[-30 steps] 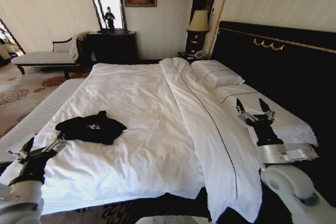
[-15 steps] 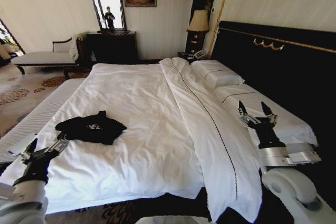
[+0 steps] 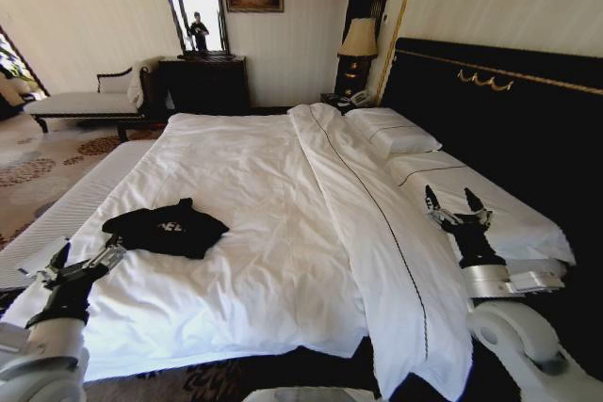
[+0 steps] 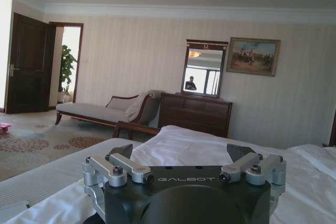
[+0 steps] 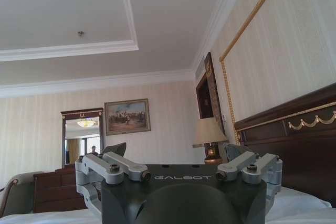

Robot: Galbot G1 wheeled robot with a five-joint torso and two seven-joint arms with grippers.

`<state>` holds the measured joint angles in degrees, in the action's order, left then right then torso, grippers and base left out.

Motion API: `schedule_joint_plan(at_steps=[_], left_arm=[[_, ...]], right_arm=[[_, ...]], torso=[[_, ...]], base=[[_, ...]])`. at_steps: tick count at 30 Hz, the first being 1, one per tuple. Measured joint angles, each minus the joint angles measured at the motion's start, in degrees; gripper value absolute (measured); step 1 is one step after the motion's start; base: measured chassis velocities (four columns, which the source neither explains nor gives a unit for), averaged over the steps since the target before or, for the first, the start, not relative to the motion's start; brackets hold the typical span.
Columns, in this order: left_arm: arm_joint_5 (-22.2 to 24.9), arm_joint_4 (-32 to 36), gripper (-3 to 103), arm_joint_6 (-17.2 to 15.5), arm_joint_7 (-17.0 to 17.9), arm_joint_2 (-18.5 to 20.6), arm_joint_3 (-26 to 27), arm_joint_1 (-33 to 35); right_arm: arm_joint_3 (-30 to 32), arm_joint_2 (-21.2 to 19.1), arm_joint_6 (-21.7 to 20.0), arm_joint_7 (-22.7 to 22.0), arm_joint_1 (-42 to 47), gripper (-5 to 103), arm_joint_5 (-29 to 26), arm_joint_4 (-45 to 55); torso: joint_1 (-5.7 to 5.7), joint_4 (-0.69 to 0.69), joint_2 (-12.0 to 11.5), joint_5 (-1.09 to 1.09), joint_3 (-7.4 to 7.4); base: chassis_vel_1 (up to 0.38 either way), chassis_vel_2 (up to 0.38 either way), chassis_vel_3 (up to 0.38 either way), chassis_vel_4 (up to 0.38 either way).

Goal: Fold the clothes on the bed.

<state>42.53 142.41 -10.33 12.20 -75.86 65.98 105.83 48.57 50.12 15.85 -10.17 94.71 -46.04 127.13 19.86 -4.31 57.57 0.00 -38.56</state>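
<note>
While the black T-shirt [image 3: 166, 229] lies bunched on the white duvet [image 3: 273, 223] of the bed [image 3: 490, 101], toward the bed's near left part, the left gripper [image 3: 87, 265] is held just short of it at the near edge, fingers spread and empty. The right gripper [image 3: 455, 208] is held open in front of the nearer pillow on the right side, well apart from the shirt. From the head view, the shirt and both arms can be seen together. From the left wrist view, the parted fingers [image 4: 126, 166] are seen against a chaise [image 4: 100, 111] and a mirror [image 4: 203, 69]; from the right wrist view, a lamp [image 5: 210, 135] and headboard [image 5: 294, 145] are seen beyond open fingers [image 5: 118, 169].
</note>
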Motion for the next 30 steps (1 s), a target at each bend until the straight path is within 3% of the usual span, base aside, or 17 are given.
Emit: schedule_joint_plan(at_steps=[16,30], left_arm=[[-3.08,-2.63,100,2.21,-2.81,0.5,-1.01,-1.48],[-3.29,-3.21,100,2.61,-3.23,1.04,-1.27,-1.88]], right_arm=[[-0.35,0.81,-0.03,-0.07,0.06,100,0.79,-0.7],[-0.76,1.65,-0.02,-0.18,0.17,100,1.42,-0.82]], torso=[[0.0,-0.01,0.0,0.0,0.0],[0.0,-0.01,0.0,0.0,0.0]], base=[[0.0,0.0,0.0,0.0],[-0.012,-0.011,-0.01,-0.01]])
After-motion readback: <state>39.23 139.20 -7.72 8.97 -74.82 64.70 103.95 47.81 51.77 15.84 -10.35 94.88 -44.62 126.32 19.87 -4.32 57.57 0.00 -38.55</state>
